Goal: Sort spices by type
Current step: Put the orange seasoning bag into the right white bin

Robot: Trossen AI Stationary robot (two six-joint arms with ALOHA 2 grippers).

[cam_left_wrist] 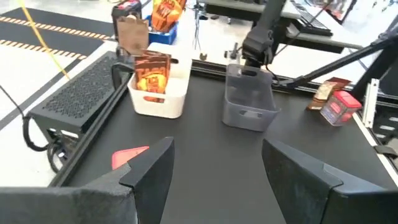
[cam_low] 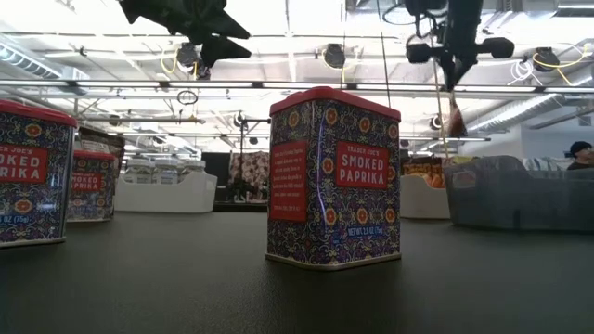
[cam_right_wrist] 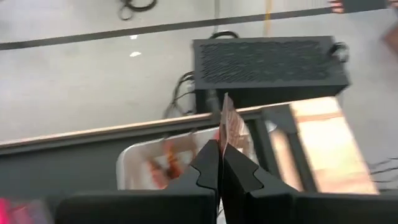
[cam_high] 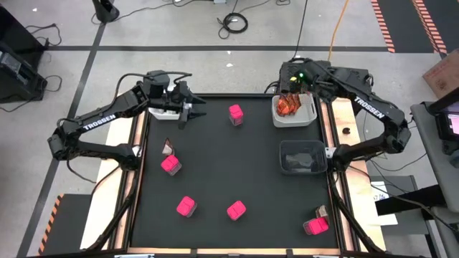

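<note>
Left gripper (cam_high: 192,107): its jaws are open and hold nothing. It hangs over the far left part of the table (cam_high: 237,172), right beside a white bin (cam_high: 163,111) with small jars in it.

Pink boxes: five lie on the black table. One pink box (cam_high: 235,113) is a little way to the right of the left jaws. Another pink box (cam_high: 171,164) is nearer the front than the left jaws, and a brown sachet (cam_high: 167,147) lies just beside it. Two more pink boxes (cam_high: 186,207) and (cam_high: 236,210) sit near the front edge, well apart from both jaws. The last pink box (cam_high: 315,226) is in the front right corner, touching a second brown sachet (cam_high: 320,211).

Dark bin (cam_high: 302,157): it sits on the right side of the table, in front of the right jaws.

White bin on the right (cam_high: 295,111): it has orange-brown sachets (cam_high: 288,105) inside. It is right below the right jaws.

Right gripper (cam_right_wrist: 220,163): its jaws are closed on one thin sachet (cam_right_wrist: 227,127). The sachet stands up between the jaws, in the air, over the white bin on the right.
</note>
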